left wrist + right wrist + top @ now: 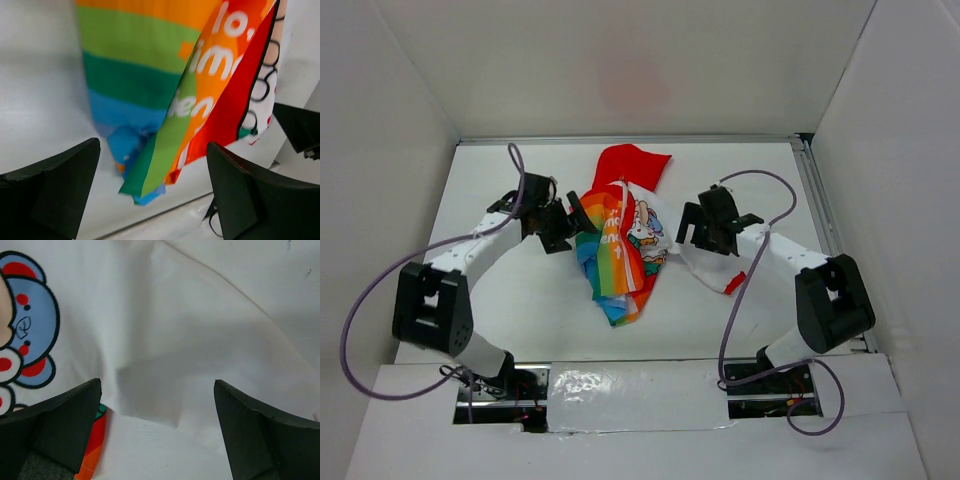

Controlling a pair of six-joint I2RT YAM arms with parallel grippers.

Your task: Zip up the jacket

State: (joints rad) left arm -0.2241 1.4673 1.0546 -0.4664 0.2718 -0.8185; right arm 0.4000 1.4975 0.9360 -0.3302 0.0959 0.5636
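From my seat I see the small, soft fabric jacket (620, 245), rainbow-striped with white lining, lying crumpled in a heap near the middle of the white table (520, 300), between the two arms. Its red hood (632, 163) points toward the far wall. The rainbow-striped panel (135, 75) is bunched on the left side of the heap. A white panel (665, 235) carrying a cartoon print spreads out to the right and ends in a red edge (735, 283) close under the right arm. The left gripper (578, 222) sits just beside the heap's left side with its jaws wide apart. In its wrist view the black fingers (50, 190) stand either side of a hanging fold of striped and orange lettered cloth, clamped on nothing. The right gripper (688, 228) is at the heap's right side over the white cloth, jaws spread just as wide. Its dark fingers (55, 425) frame plain white fabric, with a blue-eared cartoon figure (30, 325) off to one side, and nothing is pinched between them. I cannot tell whether either pair of fingers touches the cloth.
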